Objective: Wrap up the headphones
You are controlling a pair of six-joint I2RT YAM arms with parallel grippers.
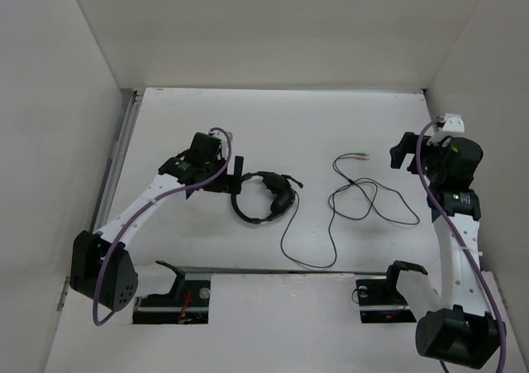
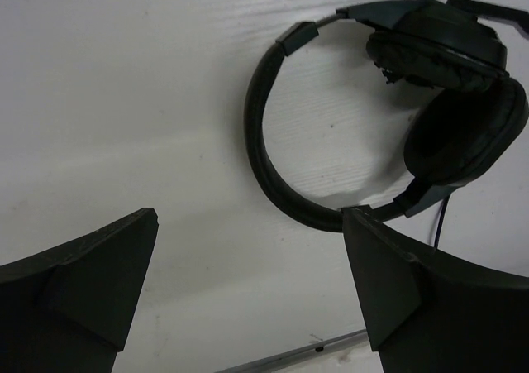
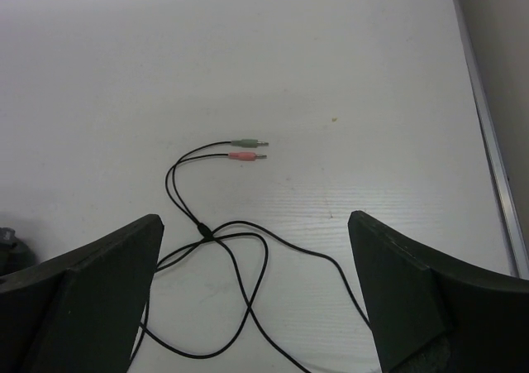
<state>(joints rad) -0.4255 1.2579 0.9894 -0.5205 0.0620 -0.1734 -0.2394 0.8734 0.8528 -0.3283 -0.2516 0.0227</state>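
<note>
One headset [image 1: 263,199] with one cord [image 3: 204,230] is on the surface [image 1: 347,117]. The cord has two plugs: one green plug [image 3: 245,143], one pink plug [image 3: 242,155]. Two arms [image 1: 153,195] are present.

In the left wrist view the headphones [image 2: 273,141] were cut off by the upper right corner, so the end of the microphone boom was lost. The cord [image 2: 440,220] vanished behind the left arm's fingers [image 2: 430,307] at lower right, and the bottom edge cropped those fingers. In the right wrist view the cord's loops left the lower edge and passed behind the right arm's fingers [image 3: 83,298]. A dark shape [image 3: 10,249] at the left edge was too cropped to name. From above, the plugs [image 1: 361,155] were small, but their colours could still be told.
</note>
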